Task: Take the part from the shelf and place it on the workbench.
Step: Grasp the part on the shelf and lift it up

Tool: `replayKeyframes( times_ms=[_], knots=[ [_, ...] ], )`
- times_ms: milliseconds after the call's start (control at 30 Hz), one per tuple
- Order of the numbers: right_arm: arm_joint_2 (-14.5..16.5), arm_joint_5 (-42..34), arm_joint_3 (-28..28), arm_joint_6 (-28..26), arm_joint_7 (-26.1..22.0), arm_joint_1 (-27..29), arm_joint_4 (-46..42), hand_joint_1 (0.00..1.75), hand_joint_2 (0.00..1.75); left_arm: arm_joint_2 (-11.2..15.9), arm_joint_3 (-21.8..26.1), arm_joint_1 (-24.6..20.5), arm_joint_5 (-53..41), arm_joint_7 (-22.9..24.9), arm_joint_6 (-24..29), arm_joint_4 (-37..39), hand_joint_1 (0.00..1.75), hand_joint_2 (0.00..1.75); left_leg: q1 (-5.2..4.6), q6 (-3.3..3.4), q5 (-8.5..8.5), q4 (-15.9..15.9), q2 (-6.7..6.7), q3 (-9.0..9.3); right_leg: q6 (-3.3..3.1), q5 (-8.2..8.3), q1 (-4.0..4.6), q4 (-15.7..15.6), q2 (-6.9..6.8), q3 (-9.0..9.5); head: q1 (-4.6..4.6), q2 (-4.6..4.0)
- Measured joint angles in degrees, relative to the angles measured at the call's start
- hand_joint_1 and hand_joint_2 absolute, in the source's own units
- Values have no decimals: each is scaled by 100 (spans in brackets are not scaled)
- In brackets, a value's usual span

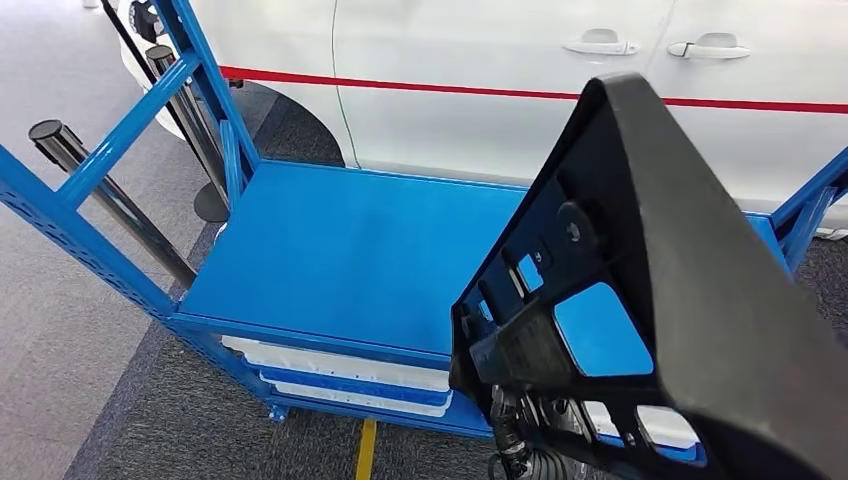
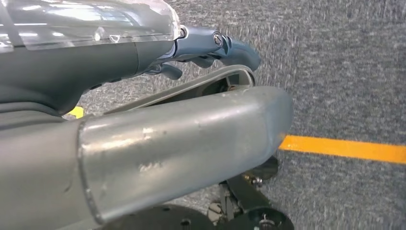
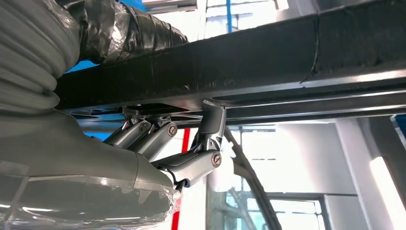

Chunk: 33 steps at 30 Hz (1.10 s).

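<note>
Right up close on the near right side, the black part [image 1: 650, 290] is held up tilted over the blue shelf [image 1: 350, 250], blocking its right end. From the wrist cam, the right robot hand [image 3: 163, 143] has its fingers [image 3: 201, 160] clamped onto the part's [image 3: 268, 57] edge from underneath, so it's gripping it. Left robot hand [image 2: 210, 48] hangs over grey carpet with a yellow floor line [image 2: 344, 148]; fingers look curled in on nothing. White car [image 1: 500, 80] sits behind the shelf.
</note>
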Motion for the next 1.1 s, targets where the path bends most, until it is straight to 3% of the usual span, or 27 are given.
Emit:
replayKeyframes(
  times_ms=[67,133,167,200,233,333,400,500,533,567,633,700,733,767,800,867,933,1033,1067,1100],
  knots=[
    [-2,13,-2,3,-195,165,1,175,175,-6,21,2,-32,10,-13,0,0,0,10,-43,-275,341,7,-123,-77,39,-10,-30,-26,-8,-2,0],
    [-12,20,1,-93,-314,344,5,175,175,-17,29,5,-79,26,-10,0,0,0,10,-61,-722,1089,13,-421,-120,58,16,-20,-48,-51,-2,0],
    [-24,23,2,-153,-328,417,9,175,175,-22,31,8,-104,34,-5,0,0,0,9,-62,-878,1440,13,-558,-132,66,36,-8,-53,-81,-1,1],
    [-39,18,2,-201,-330,476,12,175,175,-24,33,12,-123,41,1,0,0,0,6,-51,-927,1618,13,-613,-144,74,56,4,-54,-108,-1,1],
    [-57,4,2,-231,-330,524,14,175,175,-25,35,15,-146,42,4,0,0,0,0,-28,-864,1569,13,-558,-154,82,76,16,-52,-131,-1,1],
    [-102,-79,-1,-244,-332,627,11,175,175,-24,45,3,-198,22,7,-2,0,0,-58,121,-394,442,20,95,-151,121,130,35,-42,-160,-1,-1],
    [-120,-120,-14,-229,-333,683,8,175,175,-30,55,-15,-235,3,8,-5,0,0,-108,195,-254,-15,31,321,-103,159,132,38,-47,-167,0,0],
    [-131,-155,-54,-171,-333,762,-8,175,175,-48,67,-18,-292,-5,18,-7,0,0,-121,248,-130,-108,49,291,14,207,109,26,-46,-179,0,-1],
    [-133,-162,-68,-144,-333,792,-18,175,175,-55,69,-18,-308,-5,21,-7,0,0,-106,283,-65,-151,64,270,50,119,105,86,-36,-203,2,-1],
    [-134,-168,-80,-118,-333,817,-26,175,175,-62,70,-19,-319,-5,23,-7,0,0,-87,317,0,-192,79,241,77,-29,101,204,-25,-247,3,-1],
    [-137,-181,-93,-78,-333,848,-33,175,175,-69,72,-23,-342,-5,26,-7,0,0,-75,363,87,-211,98,150,118,-479,71,653,-13,-392,6,0],
    [-138,-190,-107,-43,-333,874,-33,175,175,-72,73,-24,-366,-4,31,-7,0,0,-77,357,158,-192,105,37,161,-830,38,1215,-13,-532,4,1],
    [-138,-196,-119,-21,-333,890,-33,175,175,-72,74,-25,-375,-3,35,-7,0,0,-75,346,198,-173,107,-31,185,-887,20,1401,-13,-538,4,1],
    [-138,-204,-132,-2,-333,907,-33,175,175,-73,74,-24,-380,-1,38,-7,0,0,-70,329,236,-147,108,-104,207,-845,-1,1440,-14,-464,4,1],
    [-138,-215,-145,13,-333,921,-33,175,175,-74,75,-23,-389,3,41,-7,0,0,-62,308,269,-113,108,-179,226,-715,-21,1280,-16,-290,4,0],
    [-137,-238,-163,39,-333,935,-34,175,175,-79,78,-20,-403,9,41,-7,0,0,-52,254,317,-20,104,-316,241,-484,-48,508,-16,265,4,0],
    [-133,-252,-177,67,-333,953,-37,175,175,-84,82,-19,-412,11,42,-7,0,0,-53,181,368,47,98,-387,189,-434,-25,-36,-4,594,3,-1],
    [-118,-261,-191,104,-333,976,-44,175,175,-84,102,-19,-418,13,43,-8,0,0,-45,56,451,58,91,-415,48,-374,4,-101,-3,534,2,0],
    [-107,-264,-196,115,-333,978,-45,175,175,-82,116,-17,-421,15,43,-8,0,0,-37,22,380,107,87,-446,-9,-323,-2,-105,-13,485,1,0],
    [-92,-270,-205,130,-333,982,-46,175,175,-80,132,-13,-423,16,43,-9,0,0,-27,-3,203,242,83,-501,-66,-263,-12,-117,-24,425,1,-1]
  ],
)
